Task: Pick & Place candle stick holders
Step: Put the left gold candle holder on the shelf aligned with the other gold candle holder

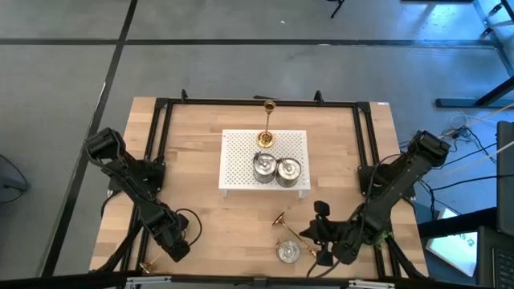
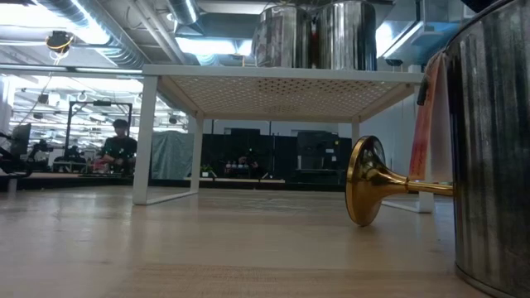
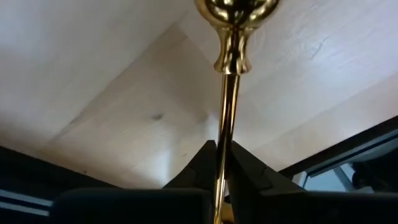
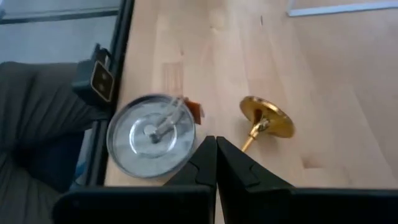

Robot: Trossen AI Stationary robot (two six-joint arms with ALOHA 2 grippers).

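My left gripper [image 1: 175, 246] is at the table's near left, shut on a slim gold candlestick [image 3: 227, 93], whose gold end [image 1: 145, 266] shows beside the arm. My right gripper [image 4: 216, 148] hovers shut and empty at the near right [image 1: 307, 235], just short of a squat silver holder [image 4: 151, 134] standing on the table and a second gold candlestick [image 4: 264, 121] lying on its side. On the white perforated stand [image 1: 237, 152] stand two silver holders [image 1: 263, 167] [image 1: 288, 170] and an upright gold candlestick [image 1: 266, 128]. My left gripper pinches the candlestick's thin shaft [image 3: 225, 146] between its two fingers, which slant steeply down at it from above. The shaft runs out past the fingertips to a bulbed end [image 3: 236, 12] over the wooden table. Whether the candlestick rests on the table I cannot tell.
A black metal frame [image 1: 161, 120] borders the wooden table along its left, far and right sides. In the low view the lying candlestick's flared base [image 2: 364, 180] sits in front of the stand's legs, and the silver holder [image 2: 497, 149] looms at the right. A person sits far behind.
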